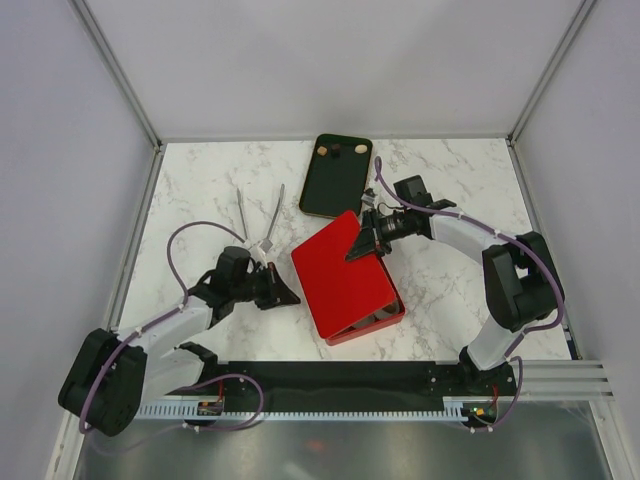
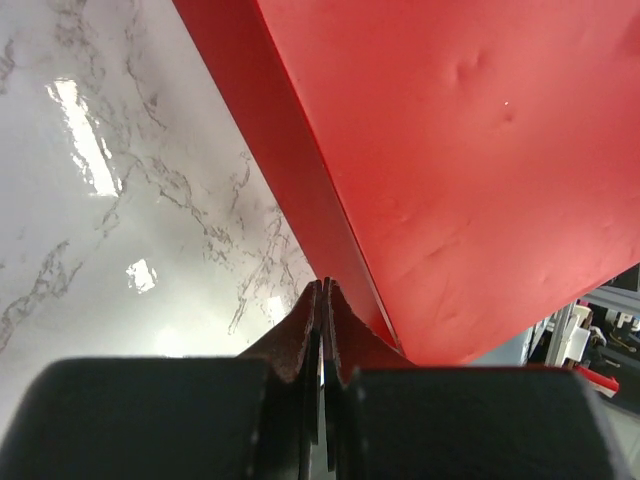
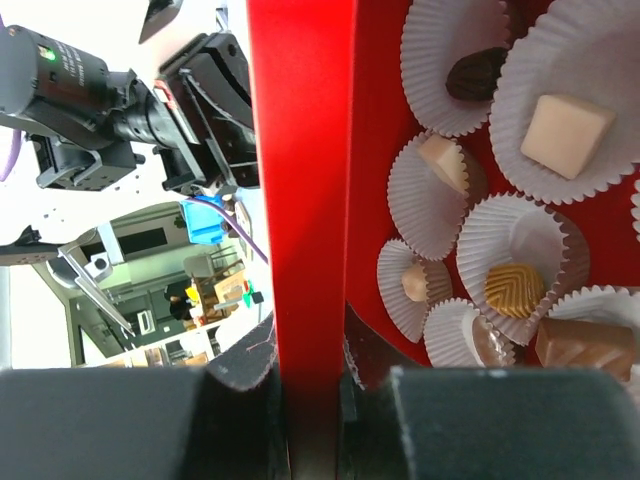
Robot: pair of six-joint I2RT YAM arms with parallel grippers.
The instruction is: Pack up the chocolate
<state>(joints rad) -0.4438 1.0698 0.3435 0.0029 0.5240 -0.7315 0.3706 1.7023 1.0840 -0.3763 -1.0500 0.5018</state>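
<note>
The red box lid (image 1: pixel 345 280) lies tilted over the red box base (image 1: pixel 388 318). My right gripper (image 1: pixel 364 245) is shut on the lid's right edge, which shows in the right wrist view (image 3: pixel 300 200) between the jaws (image 3: pixel 300 345). Under the lid, white paper cups hold chocolates: a cream cube (image 3: pixel 567 135), a dark piece (image 3: pixel 478 72), a gold-tan piece (image 3: pixel 514 287). Three more chocolates (image 1: pixel 338 151) sit on the black tray (image 1: pixel 335 190). My left gripper (image 1: pixel 291 297) is shut and empty, its tips (image 2: pixel 323 285) beside the lid's left edge (image 2: pixel 300 190).
Metal tongs (image 1: pixel 262 215) lie on the marble table left of the black tray, just beyond my left arm. White walls enclose the table at the back and sides.
</note>
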